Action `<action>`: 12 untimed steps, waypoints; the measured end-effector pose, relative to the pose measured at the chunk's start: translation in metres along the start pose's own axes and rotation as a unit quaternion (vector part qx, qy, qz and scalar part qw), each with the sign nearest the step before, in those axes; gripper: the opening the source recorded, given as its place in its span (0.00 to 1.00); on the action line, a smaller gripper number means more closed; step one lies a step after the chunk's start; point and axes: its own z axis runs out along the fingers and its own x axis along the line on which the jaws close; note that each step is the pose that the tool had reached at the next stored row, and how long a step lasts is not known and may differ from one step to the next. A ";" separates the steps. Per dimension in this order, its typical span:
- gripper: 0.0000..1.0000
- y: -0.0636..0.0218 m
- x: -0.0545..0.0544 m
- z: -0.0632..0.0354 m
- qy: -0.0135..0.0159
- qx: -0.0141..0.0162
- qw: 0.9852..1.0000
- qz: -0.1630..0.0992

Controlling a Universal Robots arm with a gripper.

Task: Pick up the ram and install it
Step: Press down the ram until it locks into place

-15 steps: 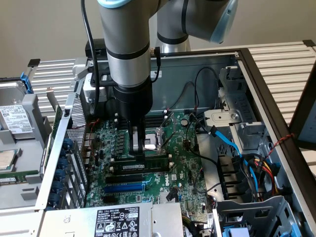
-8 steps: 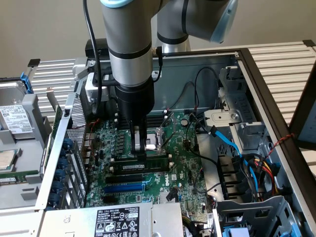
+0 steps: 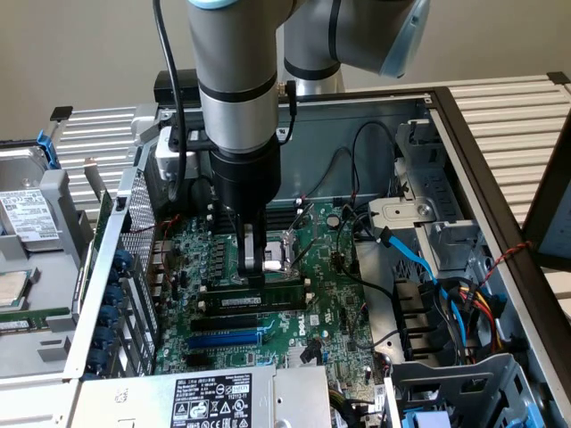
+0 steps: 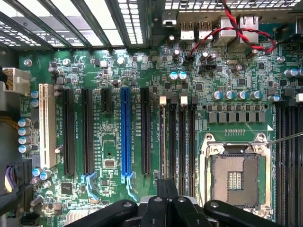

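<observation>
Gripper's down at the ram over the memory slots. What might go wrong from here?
1. The gripper sits on the ram at the black memory slots. I cannot tell whether the stick is lined up with one slot, so pushing may stress the stick or the board.
2. The open CPU socket lies right beside those slots, so a sideways slip might strike it.
</observation>
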 end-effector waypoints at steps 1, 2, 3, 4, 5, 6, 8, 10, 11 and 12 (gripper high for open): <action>0.11 0.0000 0.000 0.0000 0.000 0.000 1.000 0.000; 0.11 0.0000 0.000 0.0000 0.000 0.000 1.000 0.000; 0.11 -0.0002 0.000 0.0000 0.000 -0.001 1.000 0.000; 0.11 -0.0004 0.000 0.0000 0.000 -0.002 1.000 0.000; 0.11 -0.0009 0.000 0.0001 0.000 -0.004 1.000 0.000; 0.11 -0.0009 0.000 0.0001 0.000 -0.005 1.000 0.000; 0.11 -0.0009 0.000 0.0000 0.000 -0.005 1.000 0.000; 0.11 -0.0015 0.000 0.0000 0.000 -0.005 1.000 0.000; 0.11 -0.0024 0.000 0.0000 0.000 -0.006 1.000 0.000; 0.11 -0.0033 0.000 0.0000 0.000 -0.006 1.000 0.000</action>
